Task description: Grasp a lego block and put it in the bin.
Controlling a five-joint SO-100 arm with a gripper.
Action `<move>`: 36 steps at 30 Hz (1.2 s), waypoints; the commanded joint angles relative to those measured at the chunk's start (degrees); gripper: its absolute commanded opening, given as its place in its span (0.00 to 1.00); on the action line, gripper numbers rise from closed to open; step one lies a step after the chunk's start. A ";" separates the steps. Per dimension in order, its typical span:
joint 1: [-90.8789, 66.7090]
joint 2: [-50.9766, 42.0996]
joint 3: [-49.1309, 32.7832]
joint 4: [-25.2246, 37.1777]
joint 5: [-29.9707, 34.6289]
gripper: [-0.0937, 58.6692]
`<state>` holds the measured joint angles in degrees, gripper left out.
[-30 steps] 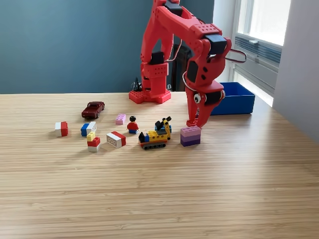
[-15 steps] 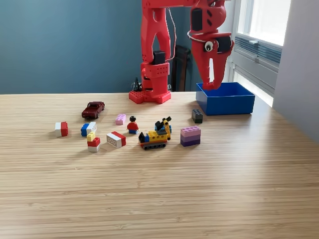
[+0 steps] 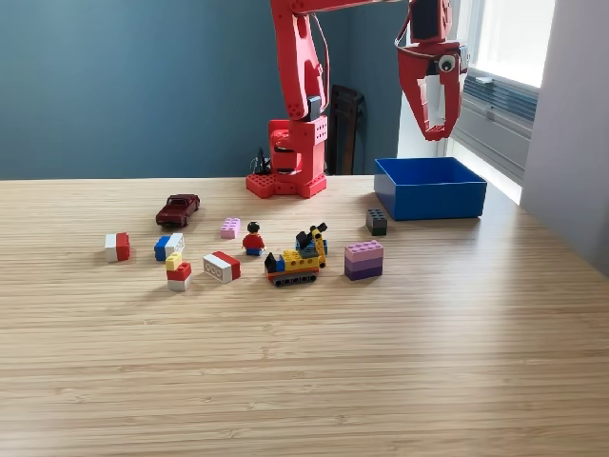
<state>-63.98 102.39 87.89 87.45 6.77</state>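
One gripper [image 3: 436, 129] hangs high over the bin [image 3: 430, 202] at far right, positioned for a drop, we judge. We see nothing between its slightly parted jaws, though the bright window makes this uncertain.

Red arm stands on its base [image 3: 286, 183] at the far side of the scene, upright column rising out of the top of the exterior view, upper link running toward the exterior view's right. Tool [image 3: 437, 131] hangs high at the exterior view's right, tips pointing down, well above bench level. Jaws appear slightly parted with a pale strip visible between them; whether anything is gripped cannot be told from this view.
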 commanded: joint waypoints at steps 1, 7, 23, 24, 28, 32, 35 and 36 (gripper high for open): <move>-3.78 3.52 -1.76 0.44 -0.79 0.00; -5.01 3.52 1.49 0.44 -3.60 0.06; -3.25 3.52 3.34 0.18 -2.90 0.31; -2.20 3.52 2.99 0.18 -2.72 0.29; 3.60 3.52 1.85 0.09 -2.20 0.19; 11.25 3.60 1.93 -1.05 -1.85 0.09; 17.40 3.60 2.29 -1.85 -1.49 0.03; 19.51 3.60 2.46 -2.11 -1.41 0.01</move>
<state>-50.71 102.39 93.25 86.40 4.92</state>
